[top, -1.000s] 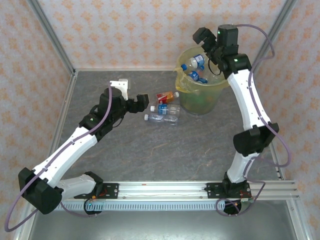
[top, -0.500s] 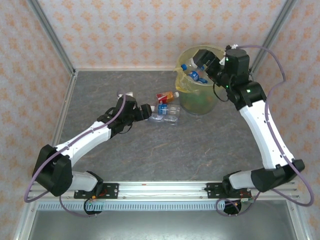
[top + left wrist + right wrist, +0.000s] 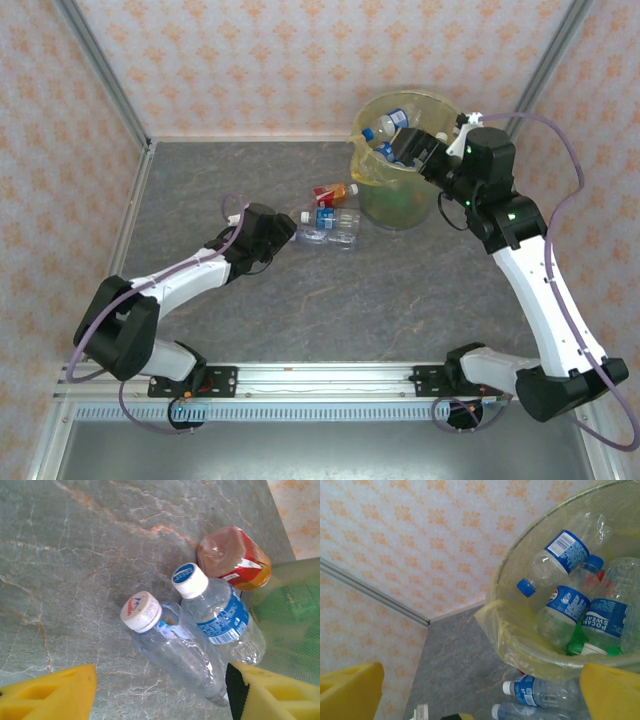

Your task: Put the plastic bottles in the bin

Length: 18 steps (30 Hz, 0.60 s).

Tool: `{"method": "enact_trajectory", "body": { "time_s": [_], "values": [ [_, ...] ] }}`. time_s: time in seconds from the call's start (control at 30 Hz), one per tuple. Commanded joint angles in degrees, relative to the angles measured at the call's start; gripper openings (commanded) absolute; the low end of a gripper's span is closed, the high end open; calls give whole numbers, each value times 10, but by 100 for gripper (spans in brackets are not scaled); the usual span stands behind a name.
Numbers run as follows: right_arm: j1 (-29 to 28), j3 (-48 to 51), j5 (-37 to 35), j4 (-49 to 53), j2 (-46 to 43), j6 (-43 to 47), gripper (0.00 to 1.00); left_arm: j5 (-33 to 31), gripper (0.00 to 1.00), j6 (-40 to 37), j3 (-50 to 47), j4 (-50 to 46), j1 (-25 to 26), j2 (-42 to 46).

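Three plastic bottles lie on the table left of the bin [image 3: 372, 176]: a clear one with a white cap [image 3: 322, 237] [image 3: 185, 650], a blue-labelled one [image 3: 336, 217] [image 3: 220, 612] and a red-orange one [image 3: 333, 192] [image 3: 235, 560]. My left gripper [image 3: 290, 232] [image 3: 162, 690] is open low over the table. Its yellow fingers are still short of the clear bottle's body, with a gap on the left side. Over the yellow bin's rim [image 3: 530, 655] my right gripper [image 3: 408, 145] [image 3: 480, 692] hangs open with nothing in it. Inside the bin lie several blue-labelled bottles [image 3: 565, 547] and a green one [image 3: 577, 642].
Patterned walls with metal posts [image 3: 100, 70] enclose the grey stone-look table [image 3: 330, 310]. A rail [image 3: 330, 378] with both arm bases runs along the near edge. The bin's wall [image 3: 290, 620] stands right behind the lying bottles.
My left gripper came straight down toward the clear bottle, and its jaws have narrowed. The right arm swung back toward the near edge, its gripper still over the bin.
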<state>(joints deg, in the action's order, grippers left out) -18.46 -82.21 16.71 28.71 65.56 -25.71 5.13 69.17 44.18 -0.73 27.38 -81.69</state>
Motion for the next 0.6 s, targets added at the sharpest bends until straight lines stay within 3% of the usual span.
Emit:
{"method": "enact_trajectory", "body": {
  "time_s": [0.0,0.17,0.57],
  "values": [
    [-1,1,15,-12,-25,37,100,-20,68,92,-29,81,-1,-16],
    [-1,-13,20,2,-25,64,100,-19,66,148,-60,172,-7,-47],
    [0,-19,10,10,-16,83,100,14,61,196,-73,333,-15,-148]
  ]
}}
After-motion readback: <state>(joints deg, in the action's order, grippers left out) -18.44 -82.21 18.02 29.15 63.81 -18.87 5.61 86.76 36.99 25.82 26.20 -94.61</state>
